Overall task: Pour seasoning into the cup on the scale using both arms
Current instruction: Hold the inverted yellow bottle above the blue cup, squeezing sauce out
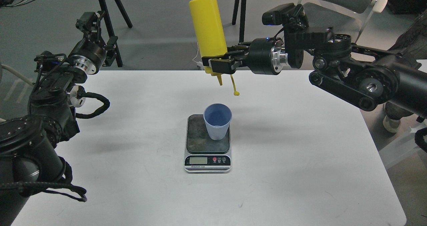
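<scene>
The yellow seasoning bottle (207,29) hangs upside down in the air, nozzle pointing down, its tethered tip cap dangling below it. My right gripper (220,64) is shut on the bottle near its cap end, reaching in from the right. The nozzle tip is above and a little behind the light-blue cup (217,121). The cup stands upright on the dark plate of the scale (207,159) at the table's middle. My left gripper (95,27) is raised at the far left, beyond the table's back edge, away from everything; its fingers cannot be told apart.
The white table (300,159) bears only the scale and cup. Black tripod legs (110,25) stand on the grey floor behind the left gripper. My right arm's thick links (360,82) hang over the table's back right corner.
</scene>
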Robot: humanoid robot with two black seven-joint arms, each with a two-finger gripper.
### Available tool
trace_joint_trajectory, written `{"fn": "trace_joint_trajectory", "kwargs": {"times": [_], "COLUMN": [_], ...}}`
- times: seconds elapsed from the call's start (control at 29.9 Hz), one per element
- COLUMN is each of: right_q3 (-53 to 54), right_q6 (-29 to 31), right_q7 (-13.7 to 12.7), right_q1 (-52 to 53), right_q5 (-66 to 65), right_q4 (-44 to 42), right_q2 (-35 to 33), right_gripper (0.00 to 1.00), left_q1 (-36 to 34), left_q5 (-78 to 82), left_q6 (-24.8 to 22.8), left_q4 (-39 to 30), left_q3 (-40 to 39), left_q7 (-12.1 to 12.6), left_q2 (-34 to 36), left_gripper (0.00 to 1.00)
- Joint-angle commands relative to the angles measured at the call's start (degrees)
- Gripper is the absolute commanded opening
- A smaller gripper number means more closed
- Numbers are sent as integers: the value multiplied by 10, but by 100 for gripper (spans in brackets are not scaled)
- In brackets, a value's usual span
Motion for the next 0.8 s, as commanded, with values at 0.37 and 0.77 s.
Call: {"fn": "trace_joint_trajectory", "kwargs": {"times": [0.37, 0.77], "right_q3": [-11, -15], "right_q6": [0, -1], "right_q7": [4, 5], "right_q1": [-11, -11], "right_q5": [-7, -17], "right_q4": [-1, -3], "right_q2": [0, -1], "right_gripper": [69, 69], "left_q1": [-1, -2], "left_q5": [0, 0], "left_q6": [0, 0], "left_q4": [0, 0], "left_q3": [0, 0], "left_q7": [0, 0], "left_q2": [1, 0], "left_gripper": [88, 88]}}
